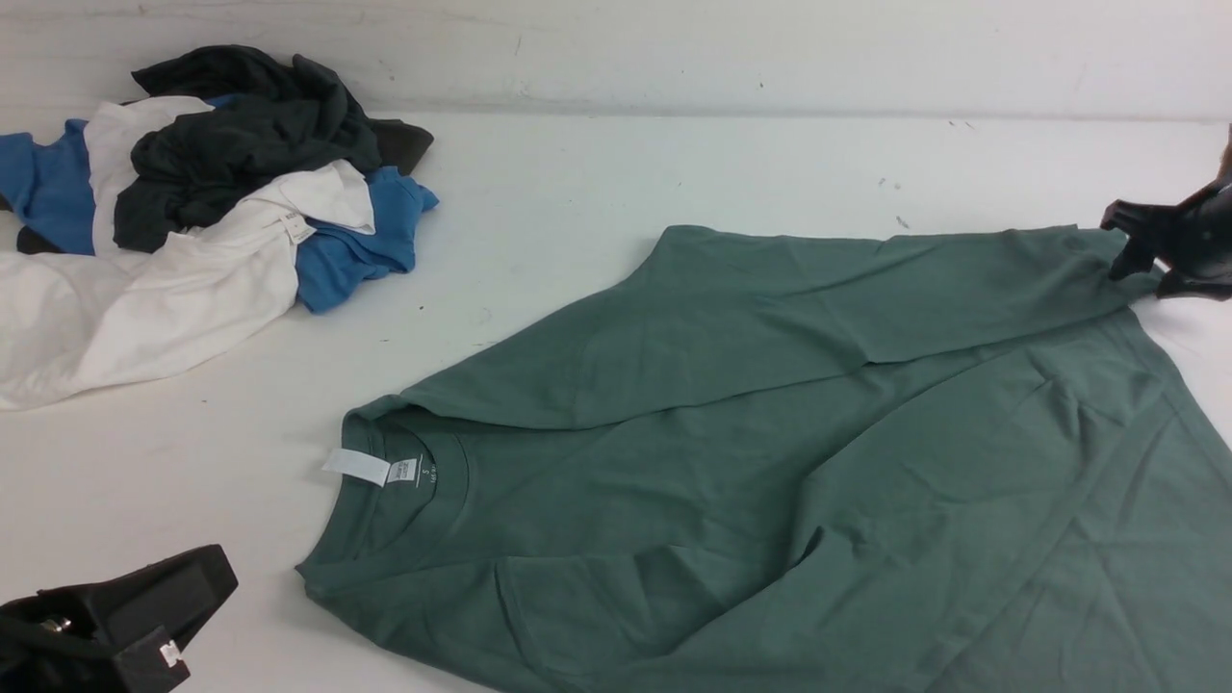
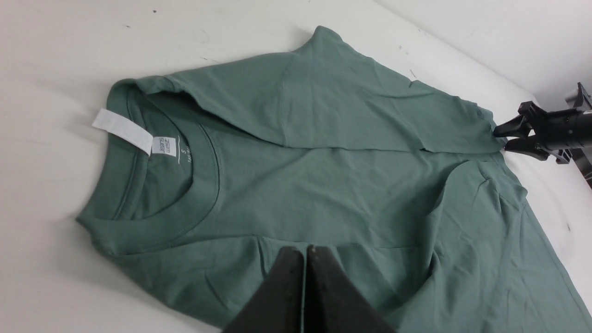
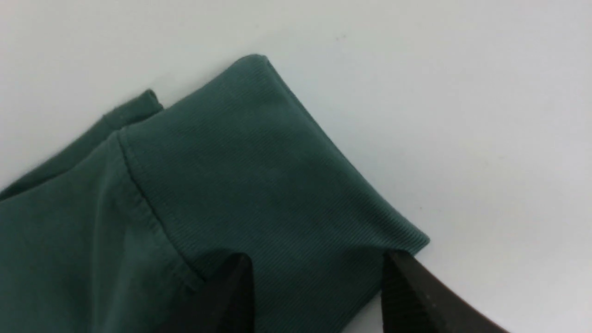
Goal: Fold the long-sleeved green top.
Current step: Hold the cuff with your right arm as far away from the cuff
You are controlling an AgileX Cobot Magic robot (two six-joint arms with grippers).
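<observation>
The green long-sleeved top [image 1: 770, 462] lies flat on the white table, its round neck and white label [image 1: 371, 469] toward the left. One sleeve is folded across the body, with its ribbed cuff [image 3: 277, 175] at the far right. My right gripper [image 1: 1121, 245] is open at that cuff, with one jaw on each side of the cuff's edge [image 3: 317, 259]. My left gripper [image 1: 217, 577] is shut and holds nothing. It hovers near the front left, just off the top's shoulder [image 2: 305, 249].
A heap of dark charcoal, white and blue garments [image 1: 192, 192] lies at the back left of the table. A white wall [image 1: 674, 48] closes off the far side. The top's hem runs out of the front view at the right.
</observation>
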